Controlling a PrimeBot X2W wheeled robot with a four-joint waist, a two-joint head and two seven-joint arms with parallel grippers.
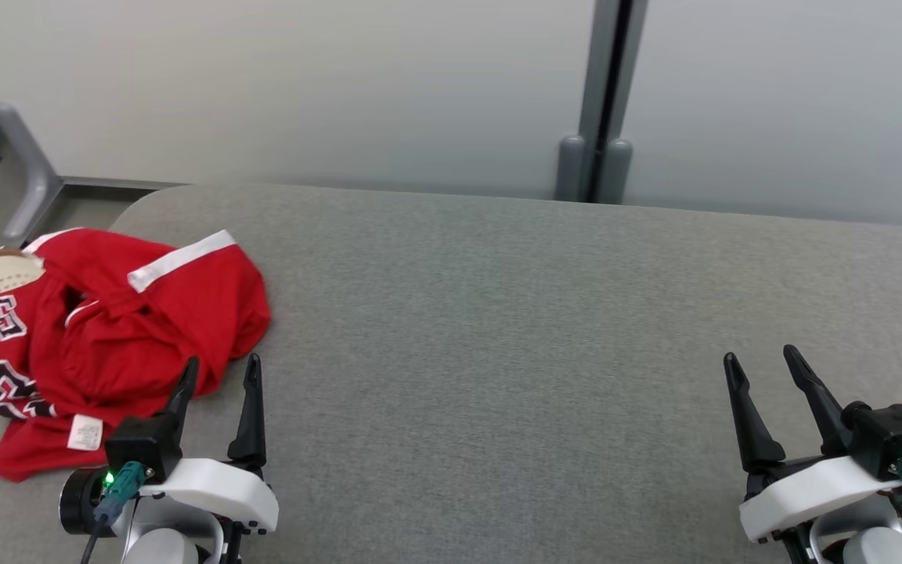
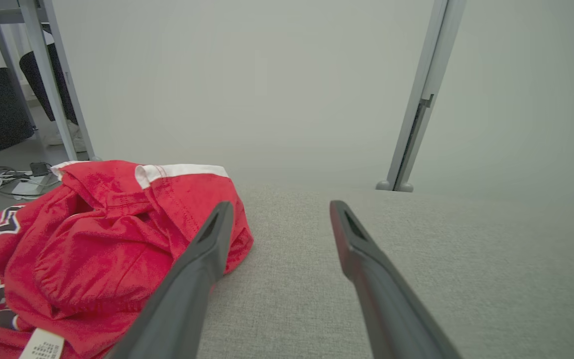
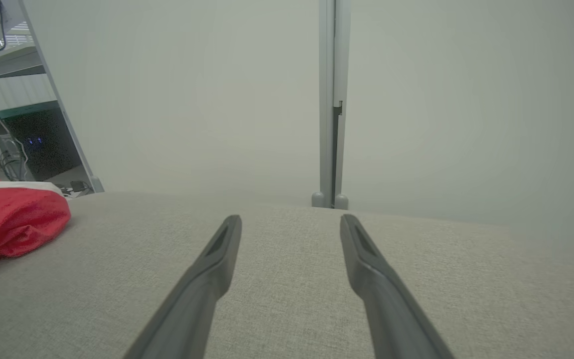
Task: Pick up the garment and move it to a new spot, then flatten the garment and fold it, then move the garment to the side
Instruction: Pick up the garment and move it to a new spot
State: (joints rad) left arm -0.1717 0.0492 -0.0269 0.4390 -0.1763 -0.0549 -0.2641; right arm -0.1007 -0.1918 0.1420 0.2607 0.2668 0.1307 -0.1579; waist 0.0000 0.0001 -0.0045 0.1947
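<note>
Garment crumpled mid-left of your head view, on table; left pincer at its edge, right pincer lower right, both released.

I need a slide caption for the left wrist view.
Open left gripper at the edge of a crumpled red jersey on a grey fabric surface.
</note>
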